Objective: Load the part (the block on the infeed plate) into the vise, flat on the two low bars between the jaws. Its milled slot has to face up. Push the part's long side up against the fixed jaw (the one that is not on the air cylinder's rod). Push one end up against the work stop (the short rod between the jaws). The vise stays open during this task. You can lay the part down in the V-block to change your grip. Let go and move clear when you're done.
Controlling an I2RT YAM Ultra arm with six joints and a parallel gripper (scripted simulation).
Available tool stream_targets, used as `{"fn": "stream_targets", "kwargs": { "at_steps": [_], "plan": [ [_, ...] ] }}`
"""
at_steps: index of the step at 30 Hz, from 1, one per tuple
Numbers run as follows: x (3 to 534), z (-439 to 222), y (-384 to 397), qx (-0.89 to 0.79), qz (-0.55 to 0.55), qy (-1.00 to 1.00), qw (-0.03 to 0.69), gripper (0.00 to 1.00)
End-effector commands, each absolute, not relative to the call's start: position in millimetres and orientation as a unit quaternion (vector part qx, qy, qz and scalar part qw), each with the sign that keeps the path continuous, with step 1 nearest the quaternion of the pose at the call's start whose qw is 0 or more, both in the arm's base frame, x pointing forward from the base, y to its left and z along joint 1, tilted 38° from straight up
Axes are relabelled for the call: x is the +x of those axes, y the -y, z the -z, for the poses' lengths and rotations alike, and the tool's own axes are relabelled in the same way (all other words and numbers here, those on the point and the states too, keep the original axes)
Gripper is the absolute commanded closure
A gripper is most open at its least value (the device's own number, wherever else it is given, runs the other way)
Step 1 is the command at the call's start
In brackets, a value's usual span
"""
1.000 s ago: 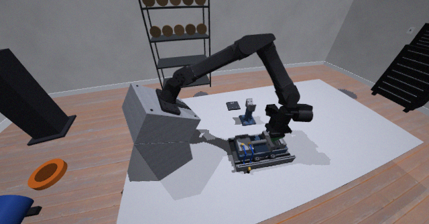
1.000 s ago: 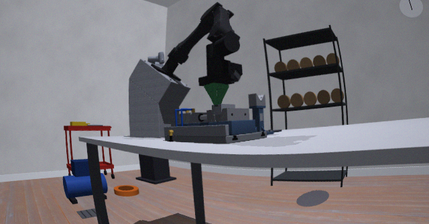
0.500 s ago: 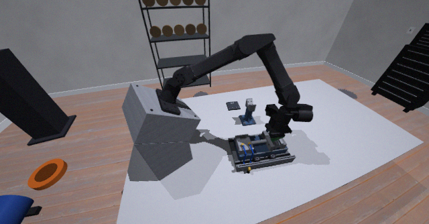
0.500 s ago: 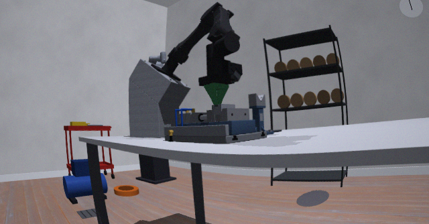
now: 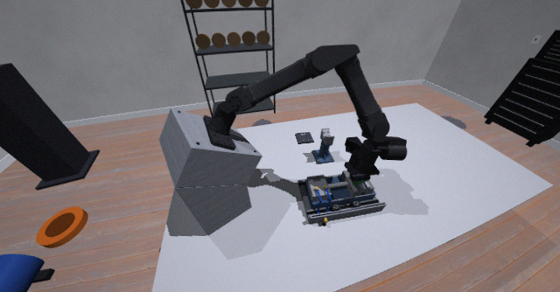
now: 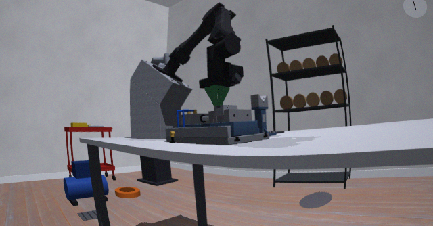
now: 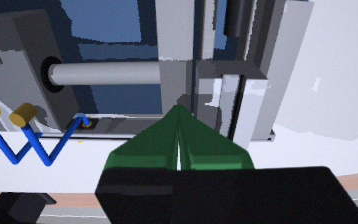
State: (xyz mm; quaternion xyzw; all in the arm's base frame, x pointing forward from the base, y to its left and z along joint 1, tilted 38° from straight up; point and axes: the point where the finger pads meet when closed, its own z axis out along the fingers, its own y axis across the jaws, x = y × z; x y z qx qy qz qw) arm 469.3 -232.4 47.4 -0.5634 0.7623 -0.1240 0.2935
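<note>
Hovering over the vise (image 5: pixel 319 184) (image 6: pixel 199 132) (image 7: pixel 170 30), the gripper (image 5: pixel 359 183) (image 6: pixel 217 105) (image 7: pixel 178 112) has its fingers together on nothing, the block (image 6: pixel 230 107) (image 7: pixel 209 100) just beside their tips, on the vise's fixed-jaw side.

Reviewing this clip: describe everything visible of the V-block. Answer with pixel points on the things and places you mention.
The V-block (image 5: pixel 325 133) (image 6: pixel 256 101) has a pale grey, metal-looking head with a V notch on top, no part visible in it. A blue post carries it upright on a squarish blue foot resting on the white table (image 5: pixel 459 152) (image 6: pixel 338 153) (image 7: pixel 330 65). It stands apart from the vise (image 5: pixel 320 187) (image 6: pixel 241 116) (image 7: pixel 175 35); the end effector isn't touching it.
</note>
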Motion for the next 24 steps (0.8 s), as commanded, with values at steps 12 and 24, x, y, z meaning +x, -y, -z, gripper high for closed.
{"fn": "stream_targets", "kwargs": {
  "at_steps": [12,24],
  "plan": [
    [458.4,-59.2,235.2,-0.560,0.137,-0.760,0.300,1.00],
    [455.4,-60.2,234.0,-0.560,0.132,-0.762,0.298,1.00]
  ]
}}
